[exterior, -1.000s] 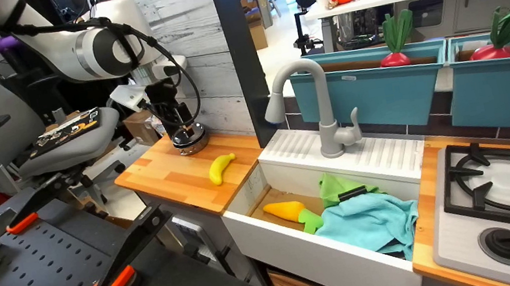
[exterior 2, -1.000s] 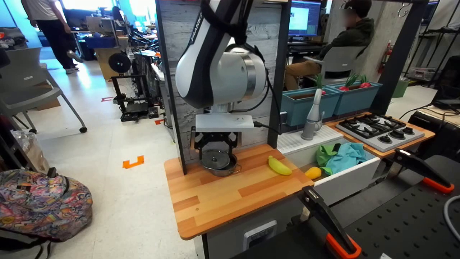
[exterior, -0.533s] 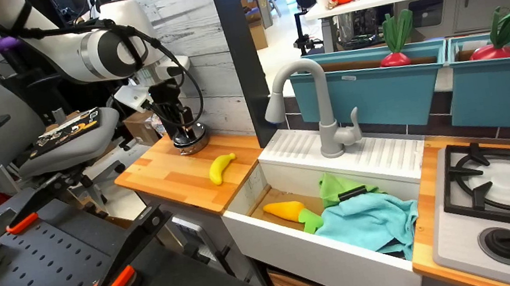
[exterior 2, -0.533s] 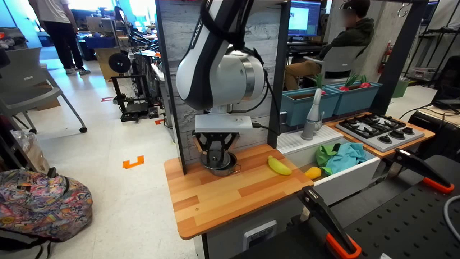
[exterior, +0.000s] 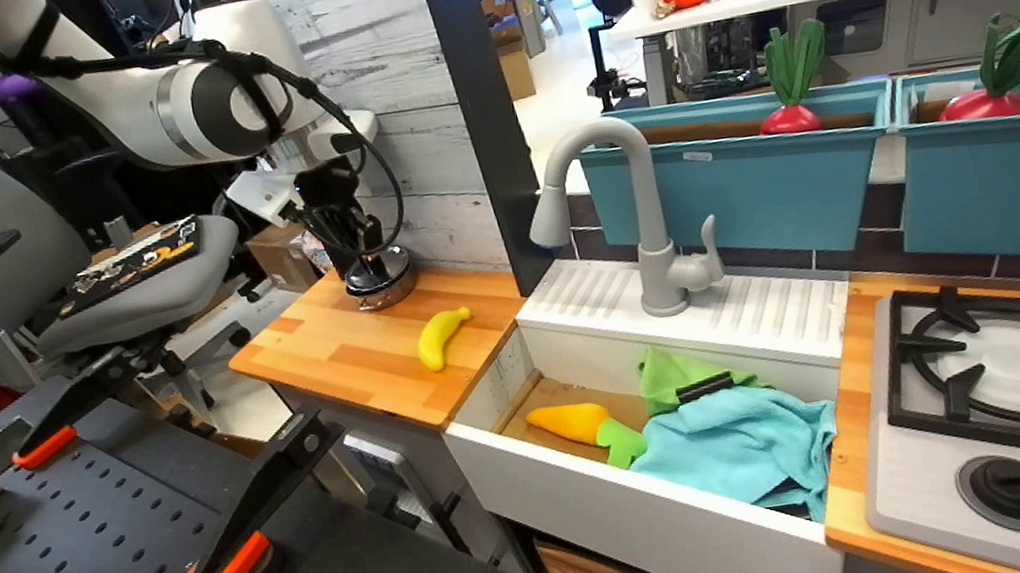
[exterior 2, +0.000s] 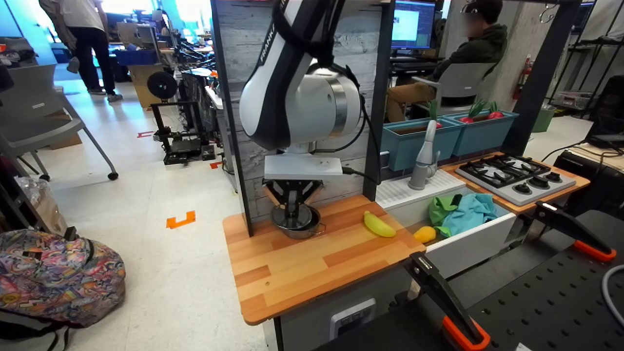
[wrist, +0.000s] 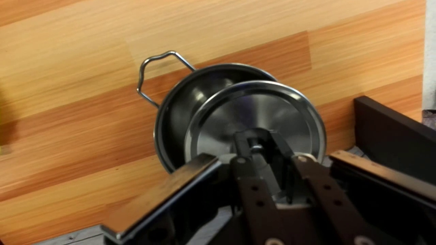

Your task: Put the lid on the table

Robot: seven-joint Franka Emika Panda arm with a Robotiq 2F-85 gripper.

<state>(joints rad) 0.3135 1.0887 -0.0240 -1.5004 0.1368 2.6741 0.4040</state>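
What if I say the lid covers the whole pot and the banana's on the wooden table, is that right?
Not quite: the lid covers only part of the pot, as the wrist view shows. The banana is on the wooden table in both exterior views, yes.

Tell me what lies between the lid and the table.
The pot: the wrist view shows the lid off-centre over its mouth, leaving part open; an exterior view shows the pot standing on the table.

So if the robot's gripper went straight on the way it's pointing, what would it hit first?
The lid: the gripper points down onto it and seems closed at its centre. Next, probably the pot underneath, though depth is hard to judge.
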